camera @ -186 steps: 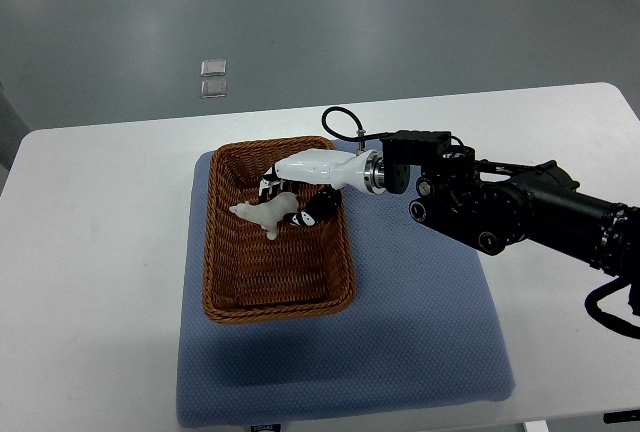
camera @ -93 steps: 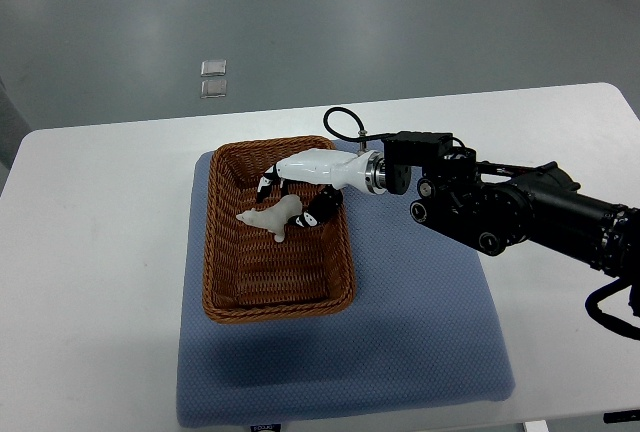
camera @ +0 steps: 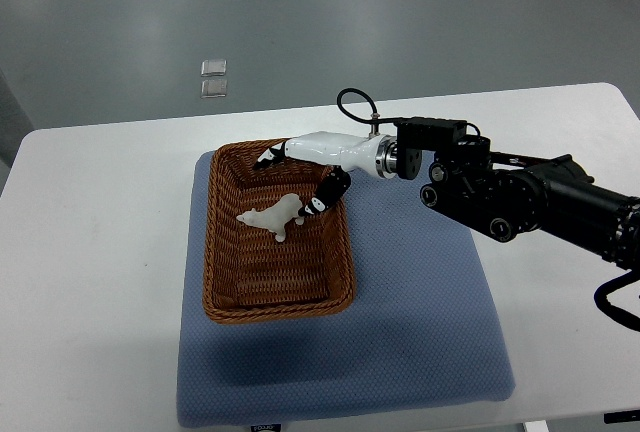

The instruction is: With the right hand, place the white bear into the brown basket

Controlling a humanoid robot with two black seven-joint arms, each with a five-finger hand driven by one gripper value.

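Release step: small white plush bear [camera: 273,216] lying in brown woven wicker basket [camera: 228,282], right hand [camera: 312,155] spread at one o'clock; next, withdrawing clear.

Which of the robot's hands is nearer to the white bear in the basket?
The right. The right hand is open just above and right of the white bear, which lies in the brown basket. The left hand is out of view.

The right arm [camera: 530,202] is showing a bulky black casing with round joints and small screws. A silver ring [camera: 385,160] is joining it to the white shell of the robot hand [camera: 305,167], which is showing black-tipped fingers [camera: 326,192]. A black cable [camera: 355,104] is looping above the wrist.
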